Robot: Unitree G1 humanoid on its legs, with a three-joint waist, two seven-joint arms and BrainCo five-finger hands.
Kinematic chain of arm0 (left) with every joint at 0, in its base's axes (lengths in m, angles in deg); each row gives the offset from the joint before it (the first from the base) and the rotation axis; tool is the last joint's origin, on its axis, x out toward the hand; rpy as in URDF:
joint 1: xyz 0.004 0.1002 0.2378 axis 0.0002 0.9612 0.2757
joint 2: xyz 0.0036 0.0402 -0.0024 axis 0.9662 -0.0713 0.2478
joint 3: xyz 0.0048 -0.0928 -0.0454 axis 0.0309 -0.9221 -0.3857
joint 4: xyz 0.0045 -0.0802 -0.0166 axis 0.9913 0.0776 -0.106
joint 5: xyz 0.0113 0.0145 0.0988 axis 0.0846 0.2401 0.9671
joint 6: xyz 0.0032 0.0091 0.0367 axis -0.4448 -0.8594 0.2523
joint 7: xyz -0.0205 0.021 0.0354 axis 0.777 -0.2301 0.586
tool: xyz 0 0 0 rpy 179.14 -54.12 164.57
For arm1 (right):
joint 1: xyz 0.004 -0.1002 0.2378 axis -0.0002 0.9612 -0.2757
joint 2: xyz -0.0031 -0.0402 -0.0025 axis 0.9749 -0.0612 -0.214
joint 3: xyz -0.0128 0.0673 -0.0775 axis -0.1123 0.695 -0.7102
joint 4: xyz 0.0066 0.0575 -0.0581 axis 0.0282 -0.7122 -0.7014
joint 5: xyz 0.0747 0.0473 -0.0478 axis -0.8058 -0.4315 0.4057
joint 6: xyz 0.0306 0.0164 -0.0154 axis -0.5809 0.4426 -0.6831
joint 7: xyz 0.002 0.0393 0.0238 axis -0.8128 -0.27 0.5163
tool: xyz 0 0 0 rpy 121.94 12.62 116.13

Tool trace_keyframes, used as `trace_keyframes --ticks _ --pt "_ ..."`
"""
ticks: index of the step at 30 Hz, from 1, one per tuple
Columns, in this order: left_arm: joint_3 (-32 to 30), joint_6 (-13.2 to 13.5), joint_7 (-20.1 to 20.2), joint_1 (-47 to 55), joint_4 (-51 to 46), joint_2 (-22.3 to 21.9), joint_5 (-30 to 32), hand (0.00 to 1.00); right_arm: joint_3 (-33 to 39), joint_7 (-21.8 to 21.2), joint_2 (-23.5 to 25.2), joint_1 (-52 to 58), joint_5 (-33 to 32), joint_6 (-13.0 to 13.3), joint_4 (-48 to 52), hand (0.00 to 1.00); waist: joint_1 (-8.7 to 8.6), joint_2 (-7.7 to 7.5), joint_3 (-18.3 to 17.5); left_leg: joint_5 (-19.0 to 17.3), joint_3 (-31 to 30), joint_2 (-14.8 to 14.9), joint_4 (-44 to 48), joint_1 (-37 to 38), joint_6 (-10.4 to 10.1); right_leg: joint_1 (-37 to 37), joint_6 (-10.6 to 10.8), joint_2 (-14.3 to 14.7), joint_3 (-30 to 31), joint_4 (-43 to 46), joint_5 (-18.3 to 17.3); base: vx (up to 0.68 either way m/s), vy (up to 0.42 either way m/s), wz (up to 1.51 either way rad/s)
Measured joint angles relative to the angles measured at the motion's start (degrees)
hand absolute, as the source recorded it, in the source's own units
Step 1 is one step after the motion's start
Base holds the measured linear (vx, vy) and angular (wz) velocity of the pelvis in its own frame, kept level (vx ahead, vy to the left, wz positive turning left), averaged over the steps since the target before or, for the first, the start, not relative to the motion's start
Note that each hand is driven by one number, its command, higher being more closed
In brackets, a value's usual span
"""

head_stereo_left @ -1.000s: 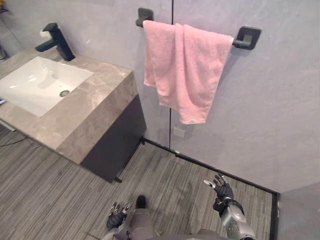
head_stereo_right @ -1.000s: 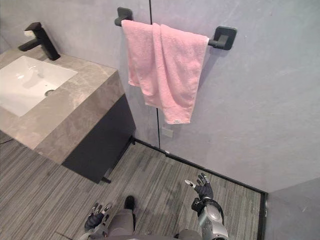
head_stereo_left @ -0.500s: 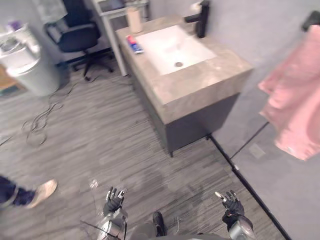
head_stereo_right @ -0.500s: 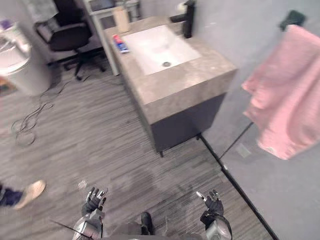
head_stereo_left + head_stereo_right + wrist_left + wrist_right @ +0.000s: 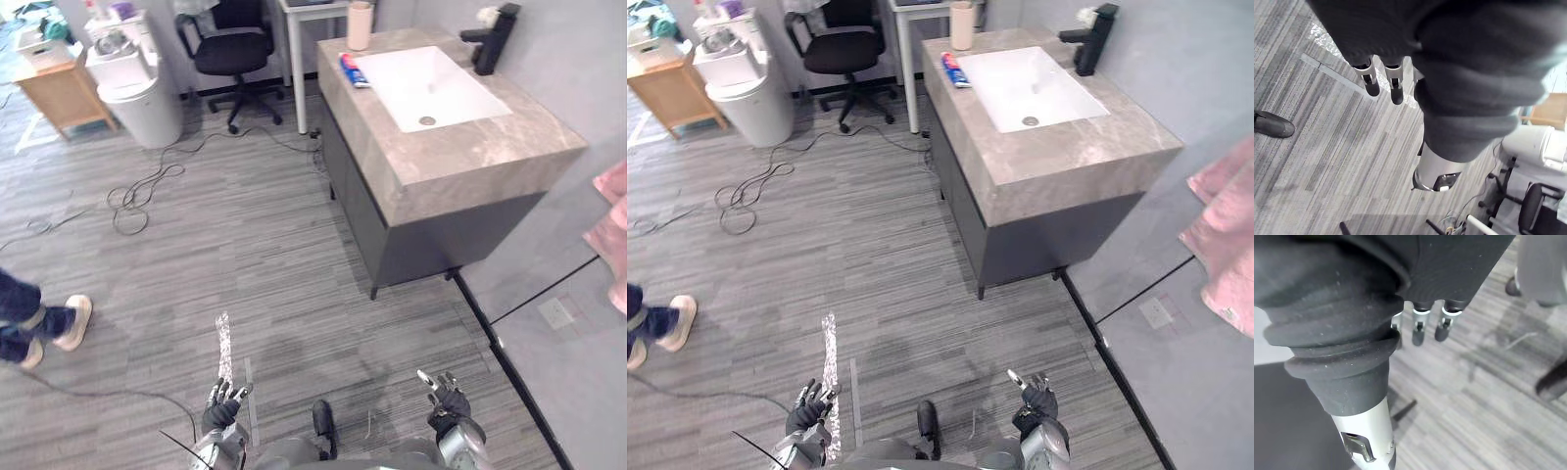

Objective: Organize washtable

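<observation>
Counter (image 5: 470,147) stands upper right against the wall (image 5: 588,59), w/ white sink (image 5: 431,86) set in it & black faucet (image 5: 493,37) on the wall side. Red-blue tube (image 5: 354,70) lies flat on the counter just left of the sink. Beige cup (image 5: 360,24) stands upright just beyond the tube.

Left hand (image 5: 222,411) & right hand (image 5: 448,399) hang low over the floor (image 5: 245,255), well apart from the counter. Fingers (image 5: 1372,82) on both are relaxed, slightly spread, holding nothing.

Pink towel (image 5: 612,235) at right edge. Office chair (image 5: 230,44) & white toilet (image 5: 132,83) are further left. A person's shoe (image 5: 71,321) is on the floor.
</observation>
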Motion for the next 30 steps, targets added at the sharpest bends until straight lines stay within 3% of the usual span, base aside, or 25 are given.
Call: trace_keyframes --ticks 2,5,6,7,8,9,10,12,19,25,27,28,29,30 --pt "-0.9 0.2 -0.4 0.2 0.0 0.3 0.0 0.0 0.0 0.0 0.2 1.1 -0.5 0.0 0.0 0.0 0.06 -1.36 0.0 0.0 -1.2 -0.7 0.0 -0.4 0.0 0.2 0.6 2.7 5.1 -0.3 -0.9 -0.07 -0.087 0.9" --pt "-4.1 0.3 -1.0 1.9 0.0 -1.2 0.1 0.0 -0.3 -0.2 1.2 0.2 -2.6 0.3 0.7 0.0 0.21 -3.21 -0.8 0.2 -0.6 -1.6 0.0 -1.9 -0.3 0.9 -1.0 4.1 8.8 -5.4 -5.3 -0.08 -0.105 0.28" --pt "-4.2 0.3 -1.0 2.4 0.2 -1.5 0.1 0.0 -0.3 -0.4 1.3 0.1 -3.6 0.4 1.1 0.0 0.14 -3.2 -0.8 0.2 -0.7 -1.8 0.0 -2.4 -0.4 1.1 0.4 4.7 9.8 -6.7 -5.8 -0.08 -0.1 0.35" --pt "-4.4 0.2 -1.1 2.3 0.7 -2.7 0.0 0.0 0.1 -0.3 1.2 0.0 -5.7 0.5 1.2 0.0 -0.51 -3.0 -1.1 -1.9 -1.0 -1.9 0.0 -2.9 -3.4 1.0 -1.1 5.3 11.0 -7.8 -6.1 -0.07 -0.065 0.3" --pt "-4.7 0.3 -1.1 2.4 1.0 -4.2 0.0 0.0 0.4 -0.2 2.1 0.6 -8.4 0.8 0.3 0.0 0.49 -4.74 -1.5 -2.0 1.0 -2.2 2.0 -2.8 0.2 0.6 -2.3 3.8 11.7 -8.2 -5.5 -0.02 -0.026 0.16" --pt "-5.9 0.6 -1.2 2.8 1.0 -5.1 0.0 0.0 0.3 -0.1 2.4 0.7 -11.3 1.2 0.2 0.0 0.87 -4.92 -1.8 -1.4 2.1 -1.5 5.3 -2.2 1.2 1.0 -2.3 3.6 11.5 -8.3 -5.4 0.06 -0.025 -0.1" --pt "-6.2 0.8 -1.6 3.6 1.3 -5.5 -0.1 0.0 0.4 0.1 2.4 1.7 -14.2 1.7 -0.1 0.0 1.06 -3.5 -2.7 -0.1 2.6 0.4 3.6 0.3 1.1 1.7 -1.8 5.1 11.3 -8.5 -5.5 0.08 -0.046 0.06" --pt "-6.1 0.8 -2.0 3.5 1.9 -5.5 -0.1 0.0 0.4 0.3 2.7 2.3 -16.4 1.8 -0.4 0.0 0.35 -3.11 -3.6 1.0 2.4 0.1 0.4 2.1 0.9 2.4 -1.6 5.4 11.5 -9.2 -5.3 0.04 -0.027 0.16" --pt "-6.1 0.7 -1.9 3.5 2.1 -6.4 -0.1 0.0 -0.9 -0.4 3.9 2.1 -12.6 1.4 0.1 0.0 1.89 -3.48 -4.1 1.0 3.5 -0.3 -0.1 1.1 0.9 2.6 -0.4 5.9 12.7 -12.2 -4.7 0.01 -0.006 0.0" --pt "-6.2 0.7 -2.0 3.5 2.1 -6.4 -0.7 0.0 -2.1 -0.4 4.1 2.1 -10.6 1.2 1.9 0.0 3.28 -3.89 -4.2 -0.2 4.0 -2.9 -0.1 1.1 2.6 2.7 2.1 3.4 12.7 -11.8 -5.2 0.09 0.027 0.11" --pt "-6.7 0.8 -2.1 3.6 2.0 -5.6 -0.7 0.0 -1.9 -0.5 4.2 2.2 -10.6 1.1 2.1 0.0 3.31 -5.53 -4.2 -2.0 4.1 -5.8 -0.1 2.4 4.7 3.3 4.9 -0.3 11.0 -8.6 -6.4 0.15 0.057 0.36" --pt "-6.7 0.8 -2.1 3.6 1.9 -5.5 -0.7 0.0 -1.9 -0.5 4.2 2.2 -10.6 1.1 2.1 0.0 3.31 -5.8 -4.2 -2.1 4.2 -6.2 -0.1 2.6 4.7 3.2 5.0 -0.7 11.0 -7.9 -6.1 0.18 0.064 0.25" --pt "-7.0 0.7 -2.2 3.5 2.1 -5.4 -0.5 0.0 -1.6 -0.5 4.0 2.4 -10.6 1.0 2.1 0.0 3.55 -5.81 -3.8 -2.2 3.9 -6.7 0.1 3.6 5.2 0.9 5.0 -1.7 11.7 0.3 -4.9 0.09 0.036 0.11" --pt "-7.4 0.7 -2.2 3.6 2.1 -5.4 -0.5 0.0 -1.6 -0.5 4.0 2.4 -10.6 1.0 2.3 0.0 3.52 -5.65 -3.7 -2.5 3.4 -6.5 0.4 4.0 5.7 -1.4 3.6 -1.8 11.6 6.1 -3.7 0.14 0.063 0.38"
